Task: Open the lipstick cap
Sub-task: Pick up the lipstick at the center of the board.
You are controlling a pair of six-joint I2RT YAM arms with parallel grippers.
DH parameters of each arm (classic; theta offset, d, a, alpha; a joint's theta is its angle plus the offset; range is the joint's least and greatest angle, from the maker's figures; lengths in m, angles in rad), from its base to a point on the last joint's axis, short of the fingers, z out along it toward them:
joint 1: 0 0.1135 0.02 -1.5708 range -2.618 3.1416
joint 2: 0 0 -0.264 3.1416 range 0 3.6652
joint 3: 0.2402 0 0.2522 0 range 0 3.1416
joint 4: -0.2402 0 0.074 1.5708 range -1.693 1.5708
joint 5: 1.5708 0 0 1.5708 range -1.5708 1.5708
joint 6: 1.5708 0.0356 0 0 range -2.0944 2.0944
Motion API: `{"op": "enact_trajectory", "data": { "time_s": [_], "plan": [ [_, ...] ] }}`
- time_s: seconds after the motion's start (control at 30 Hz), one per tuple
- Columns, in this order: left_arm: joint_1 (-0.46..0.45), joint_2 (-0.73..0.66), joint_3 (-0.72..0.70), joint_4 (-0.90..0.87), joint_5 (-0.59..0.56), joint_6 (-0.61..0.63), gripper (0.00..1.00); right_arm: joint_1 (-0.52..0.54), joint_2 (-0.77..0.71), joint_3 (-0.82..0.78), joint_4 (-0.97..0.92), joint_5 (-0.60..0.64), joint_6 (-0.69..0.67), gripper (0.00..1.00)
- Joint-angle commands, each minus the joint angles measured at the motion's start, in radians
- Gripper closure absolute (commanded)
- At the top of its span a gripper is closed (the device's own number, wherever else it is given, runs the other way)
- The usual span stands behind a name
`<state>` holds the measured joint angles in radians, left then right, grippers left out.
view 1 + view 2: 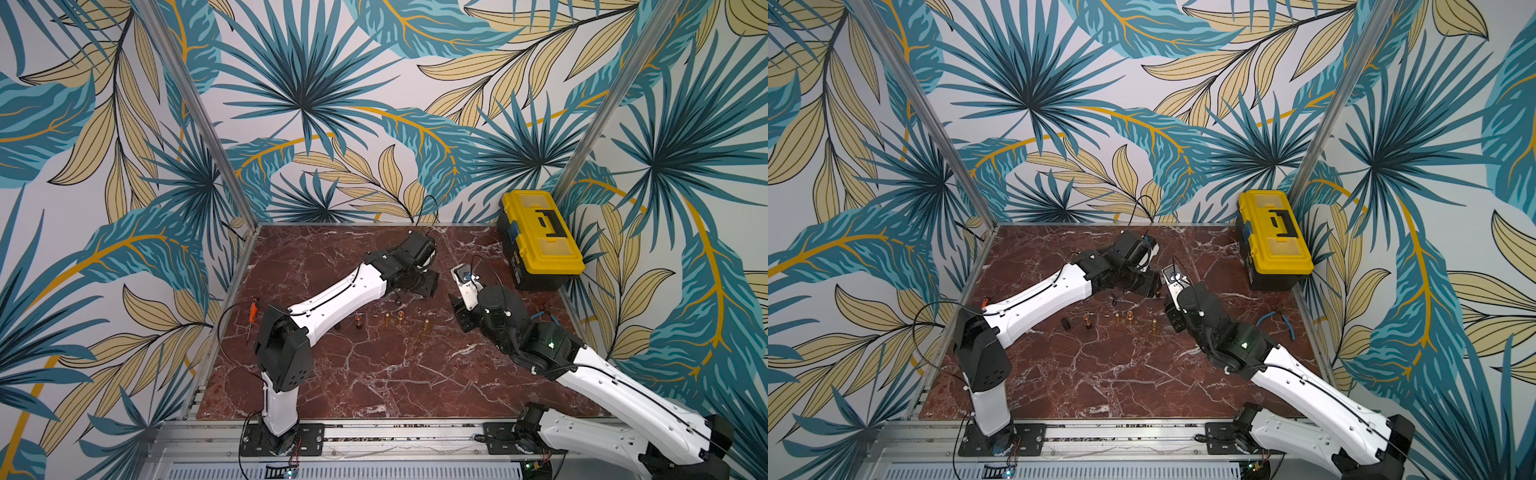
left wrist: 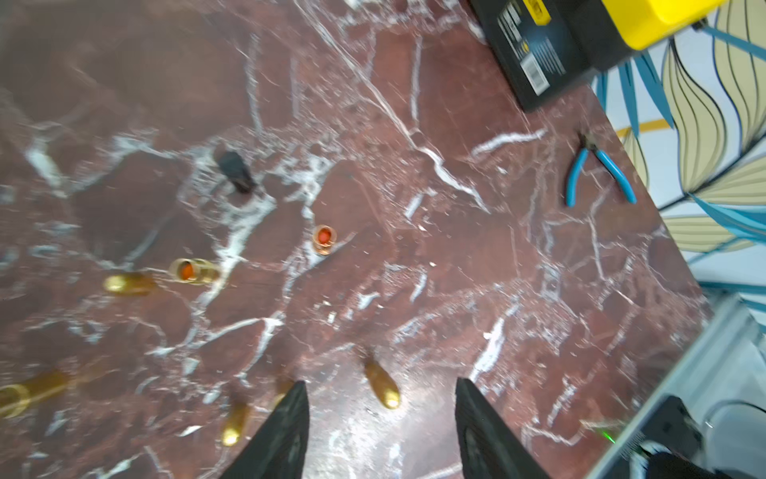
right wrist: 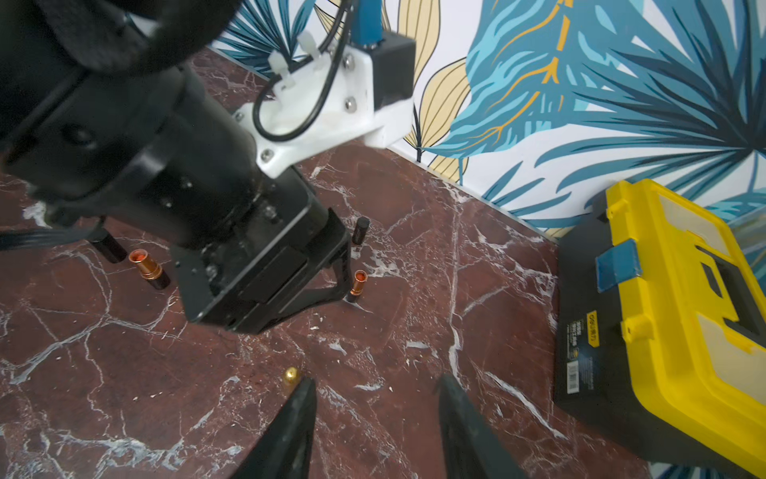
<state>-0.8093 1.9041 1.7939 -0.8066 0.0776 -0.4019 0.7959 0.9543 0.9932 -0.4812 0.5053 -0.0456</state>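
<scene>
- Left wrist view, blurred: left gripper point(image 2: 381, 427), jaws apart, nothing between them, raised over the marble table point(image 2: 518, 290).
  - A gold bullet-shaped piece point(image 2: 383, 390) lies just ahead of the fingertips.
  - Farther ahead is a copper lipstick point(image 2: 324, 239), upright, cap off, orange stick showing.
  - Off to one side of it is a gold lipstick point(image 2: 188, 269), also uncapped.
  - Beyond both is a black cap point(image 2: 236, 170), loose on the table.
- Right wrist view: right gripper point(image 3: 377, 431), jaws apart and empty.
  - The left gripper is ahead of it, and the copper lipstick shows just beside one of that gripper's fingertips, not between the jaws.
  - The black cap stands past that lipstick.
  - On the left gripper's far side a third open lipstick point(image 3: 147, 269) leans next to a dark cylinder point(image 3: 108, 246).
- Both top views: a short row of lipsticks and gold pieces point(image 1: 1154, 328) sits on the base side of the left gripper. A yellow toolbox point(image 1: 540, 232) stands well apart from them.
- Progress, as judged:
  - At least three lipsticks are uncapped, and a cap is set aside.
  - The closed gold pieces may be capped lipsticks or only loose caps; they are too small to settle.
  - Neither gripper holds anything, so any further cap needs a fresh grasp.
</scene>
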Motion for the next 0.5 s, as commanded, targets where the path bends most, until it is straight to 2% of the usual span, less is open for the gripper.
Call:
{"op": "enact_trajectory", "data": {
  "time_s": [0.0, 0.2, 0.47],
  "plan": [
    [-0.024, 0.084, 0.041, -0.188, 0.085, -0.032, 0.42, -0.063, -0.047, 0.009, -0.048, 0.005, 0.052, 0.51],
    [-0.074, 0.157, 0.084, -0.232, 0.012, -0.035, 0.42, -0.198, -0.077, -0.064, -0.016, -0.173, 0.169, 0.51],
    [-0.091, 0.211, 0.112, -0.259, -0.078, -0.038, 0.42, -0.206, -0.084, -0.088, 0.016, -0.218, 0.178, 0.51]
  ]
}}
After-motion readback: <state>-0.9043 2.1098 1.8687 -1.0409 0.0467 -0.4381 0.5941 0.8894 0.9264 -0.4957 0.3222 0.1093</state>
